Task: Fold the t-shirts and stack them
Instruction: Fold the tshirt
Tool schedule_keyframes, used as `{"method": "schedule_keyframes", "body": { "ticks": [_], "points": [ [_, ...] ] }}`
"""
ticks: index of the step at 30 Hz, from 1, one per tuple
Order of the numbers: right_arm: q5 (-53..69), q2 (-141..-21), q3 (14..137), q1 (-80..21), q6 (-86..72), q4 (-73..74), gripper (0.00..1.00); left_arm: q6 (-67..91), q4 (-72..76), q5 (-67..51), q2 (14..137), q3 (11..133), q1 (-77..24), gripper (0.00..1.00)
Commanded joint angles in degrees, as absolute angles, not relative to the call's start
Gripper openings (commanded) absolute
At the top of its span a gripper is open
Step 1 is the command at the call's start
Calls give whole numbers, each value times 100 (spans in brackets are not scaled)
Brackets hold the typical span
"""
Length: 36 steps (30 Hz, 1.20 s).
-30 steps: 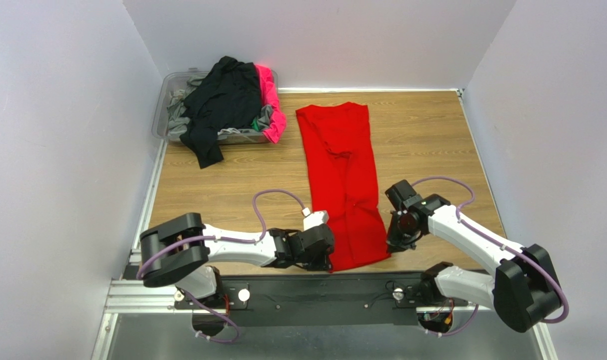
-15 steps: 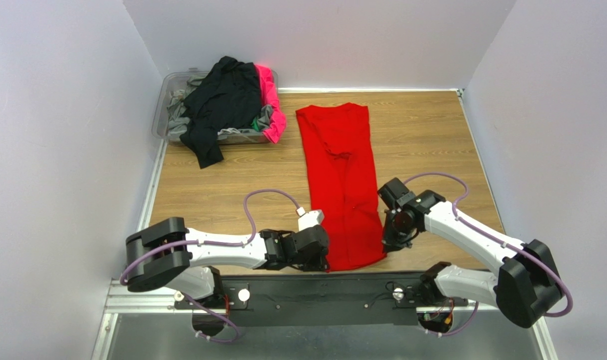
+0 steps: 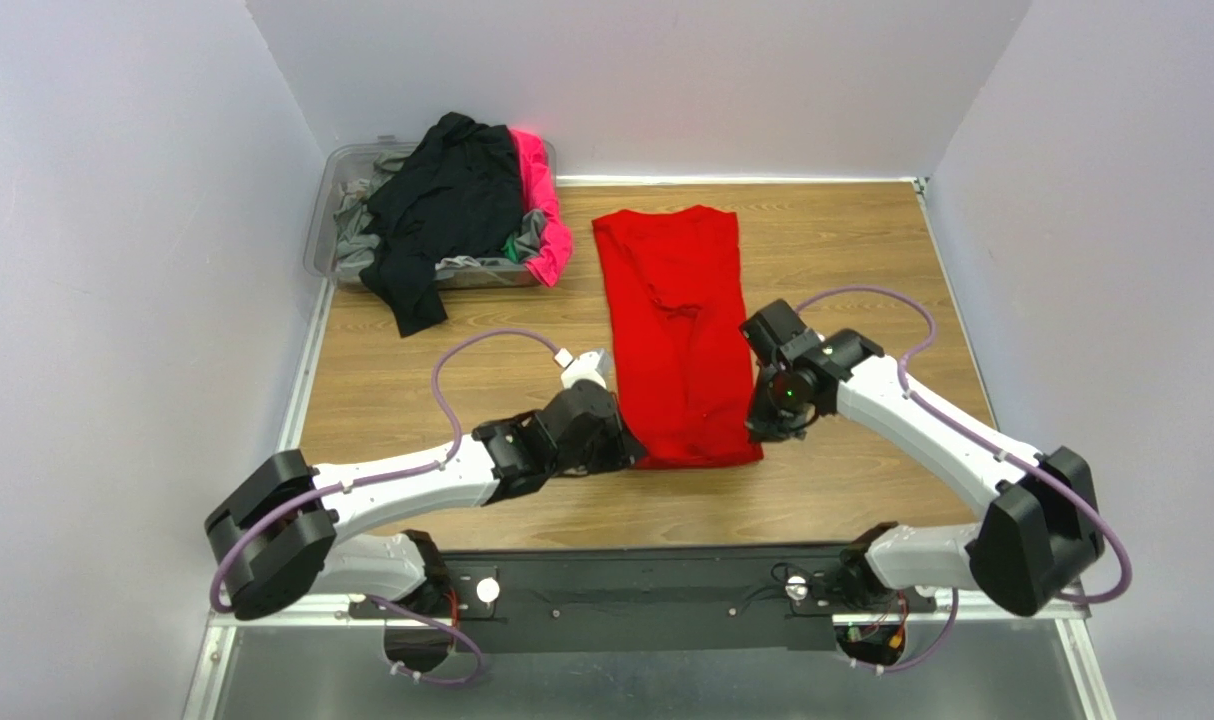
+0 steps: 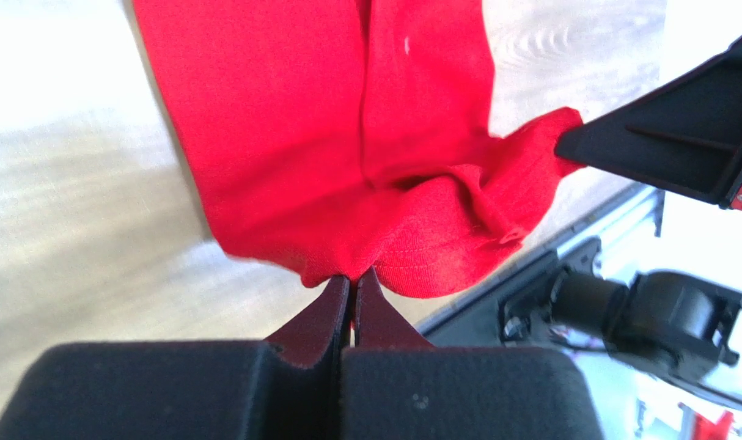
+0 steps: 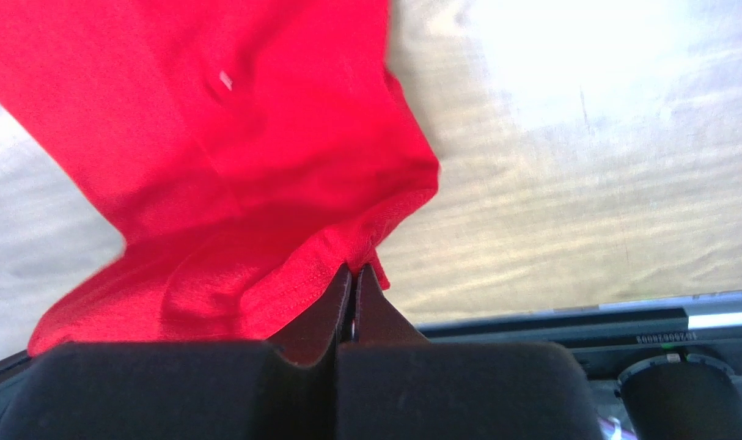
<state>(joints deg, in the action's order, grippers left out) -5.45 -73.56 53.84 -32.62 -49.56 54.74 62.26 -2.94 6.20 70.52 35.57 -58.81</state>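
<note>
pinching near hem of bright red plain cloth t-shirt (image 3: 681, 323): left gripper (image 4: 354, 280) clamped on left corner, right gripper (image 5: 354, 270) clamped on right corner, hem bunched. rest of shirt flat mid brown wooden table (image 3: 418, 375). clear plastic bin (image 3: 332, 188), far left corner, holds heaped black t-shirt (image 3: 440, 203), hot pink t-shirt (image 3: 538, 210), grey t-shirt (image 3: 355, 240), green t-shirt (image 3: 511, 245); black one hangs over front rim.
</note>
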Motion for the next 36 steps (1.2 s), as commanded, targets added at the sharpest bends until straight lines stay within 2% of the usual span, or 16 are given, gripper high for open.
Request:
{"method": "schedule_keyframes", "body": {
  "ticks": [1,11,19,36],
  "points": [
    [-1194,-7804,5888,-3296,-5010,5537,1,5380,-26,273,7425,4015,-5468,0],
    [-1889,-9385,7303,-3261,-4553,5520,1,4228,-26,-509,8463,4939,-4307,0],
    [-2039,-10528,8532,-2849,-4141,5485,1,3657,-53,-1062,9376,5729,-3561,0],
    [-1723,-12093,10212,-2285,-3569,5458,1,3182,-255,-1573,10670,6978,-2936,0]
  ]
}}
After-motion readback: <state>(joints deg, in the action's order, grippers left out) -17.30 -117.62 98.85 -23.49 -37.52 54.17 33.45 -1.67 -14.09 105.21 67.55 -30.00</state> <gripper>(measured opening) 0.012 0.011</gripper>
